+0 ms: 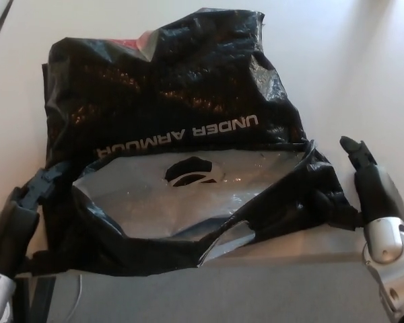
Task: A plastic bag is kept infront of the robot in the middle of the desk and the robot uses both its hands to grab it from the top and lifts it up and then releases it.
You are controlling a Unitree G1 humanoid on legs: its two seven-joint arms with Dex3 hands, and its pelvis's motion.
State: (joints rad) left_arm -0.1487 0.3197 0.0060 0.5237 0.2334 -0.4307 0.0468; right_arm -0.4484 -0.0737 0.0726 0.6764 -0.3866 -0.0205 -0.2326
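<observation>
plastic bag (pixel 182 87) flat on desk (pixel 350 60), mouth facing you | left robot hand (pixel 27 205) at bag's left edge | right robot hand (pixel 363 178) touching right corner, one finger up

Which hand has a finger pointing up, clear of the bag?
The right hand: one finger juts up beside the plastic bag. The left hand lies against the bag's edge.

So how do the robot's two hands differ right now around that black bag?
The left hand lies low against the plastic bag's left side, fingers pointing up along it. The right hand stands at the bag's right corner, one finger raised clear of it, another reaching into the crumpled rim. Both are black, flank the bag's open mouth, and neither has lifted it.
</observation>
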